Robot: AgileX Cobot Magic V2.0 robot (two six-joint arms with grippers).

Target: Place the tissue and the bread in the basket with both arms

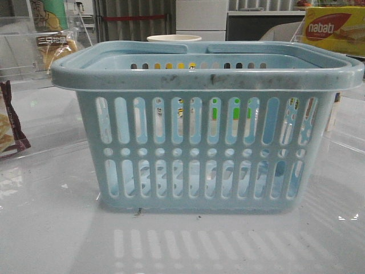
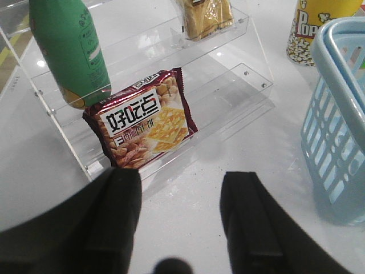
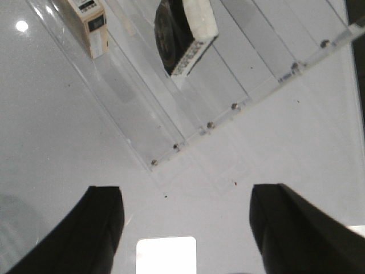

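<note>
The left gripper [image 2: 181,220] hangs above the white tabletop [image 2: 194,205] with its two black fingers [image 2: 122,214] spread apart and nothing between them. Just ahead of it in the left wrist view a maroon snack bag printed with crackers and peanuts [image 2: 145,121] leans on the lower step of a clear acrylic stepped rack [image 2: 228,85]; the golden-brown bread in its clear plastic wrapper [image 2: 205,17] stands on the upper step, well beyond the fingertips, next to a green bottle [image 2: 71,51]. The large light-blue plastic basket with slotted sides [image 2: 336,125] stands off to one side of this gripper, apart from it, near a yellow popcorn cup [image 2: 316,28]. The right gripper [image 3: 185,220] likewise hovers over the table with its dark fingers [image 3: 100,225] wide and empty. Beyond it lies a second clear rack [image 3: 188,85], and on it the small dark tissue pack with a pale part [image 3: 182,37] rests tilted, well clear of the fingers, beside a small tan box [image 3: 90,23]. In the front view the basket fills the middle of the table, its thick rim scuffed with dark marks, a row of round holes between two rows of slots, with a yellow-red nabati box [image 1: 333,28] behind it to the right.
</note>
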